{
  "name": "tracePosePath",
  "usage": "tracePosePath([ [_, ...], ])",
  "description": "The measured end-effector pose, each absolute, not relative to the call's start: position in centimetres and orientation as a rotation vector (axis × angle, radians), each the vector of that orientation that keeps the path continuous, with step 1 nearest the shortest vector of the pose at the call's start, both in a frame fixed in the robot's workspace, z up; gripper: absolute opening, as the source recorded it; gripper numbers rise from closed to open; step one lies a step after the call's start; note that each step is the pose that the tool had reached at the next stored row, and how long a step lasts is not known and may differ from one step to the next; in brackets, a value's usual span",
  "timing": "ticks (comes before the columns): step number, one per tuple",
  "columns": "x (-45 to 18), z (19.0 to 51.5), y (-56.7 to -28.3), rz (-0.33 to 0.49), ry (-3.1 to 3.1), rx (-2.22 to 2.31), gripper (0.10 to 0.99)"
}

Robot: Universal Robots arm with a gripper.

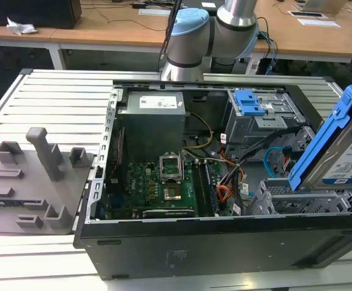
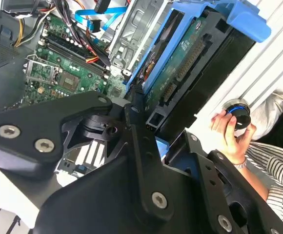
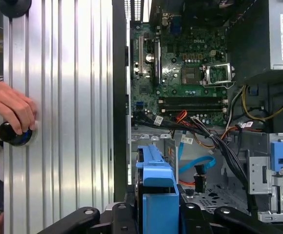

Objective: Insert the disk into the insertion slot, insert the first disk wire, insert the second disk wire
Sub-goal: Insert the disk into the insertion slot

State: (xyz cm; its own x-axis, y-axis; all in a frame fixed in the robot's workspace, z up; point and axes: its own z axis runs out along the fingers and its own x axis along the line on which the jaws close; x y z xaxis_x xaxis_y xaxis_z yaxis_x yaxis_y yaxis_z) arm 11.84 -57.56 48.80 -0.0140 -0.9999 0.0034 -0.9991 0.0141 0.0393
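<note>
The tool (image 3: 157, 213) is clamped on the disk (image 1: 337, 151) and holds it tilted at the exterior view's right edge, close above the insertion slot (image 1: 297, 203) (the tilt probably serves to align it with the bay). The second disk wire (image 1: 272, 159) loops beside the slot. The open case (image 1: 224, 242) rests on a ribbed metal tabletop (image 1: 54, 103), with wooden desks (image 1: 103, 24) behind.
</note>
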Motion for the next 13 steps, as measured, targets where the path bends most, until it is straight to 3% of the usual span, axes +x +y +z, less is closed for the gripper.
tracePosePath([
  [13, 11.8, 46.8, -54.9, -0.04, -2.216, 2.185, 0.365],
])
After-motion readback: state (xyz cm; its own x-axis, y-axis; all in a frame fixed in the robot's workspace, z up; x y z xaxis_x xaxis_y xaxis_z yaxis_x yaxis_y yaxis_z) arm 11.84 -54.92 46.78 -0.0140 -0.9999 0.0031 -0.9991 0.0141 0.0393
